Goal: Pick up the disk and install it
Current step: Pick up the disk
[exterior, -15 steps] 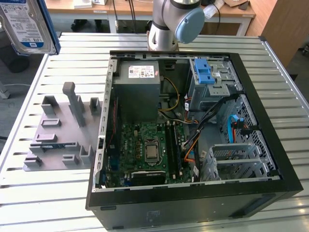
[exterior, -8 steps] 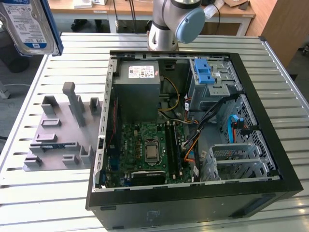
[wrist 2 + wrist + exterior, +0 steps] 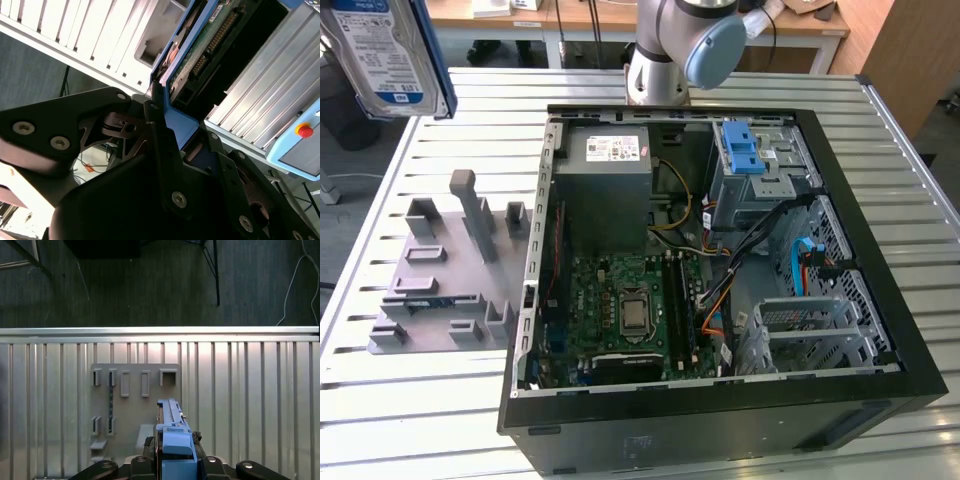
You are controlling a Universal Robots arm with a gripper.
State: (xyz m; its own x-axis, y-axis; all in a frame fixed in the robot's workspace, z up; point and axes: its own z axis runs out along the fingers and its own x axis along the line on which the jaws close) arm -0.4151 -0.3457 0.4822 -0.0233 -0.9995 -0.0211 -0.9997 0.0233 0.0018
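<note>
The gripper (image 3: 173, 441) pinches the disk (image 3: 380, 50) by its thin blue frame, one black finger (image 3: 156, 125) pressed to each side, as both wrist views show. In the exterior view the disk hangs in the air at the view's left, clear of the slatted metal table (image 3: 400, 400), label side facing the camera. In the first wrist view it is seen edge-on above the grey fixture plate (image 3: 132, 390). The open computer case (image 3: 720, 425) lies on the table just beside that plate, with the blue-latched drive cage (image 3: 745, 160) in its far corner, well apart from the disk
</note>
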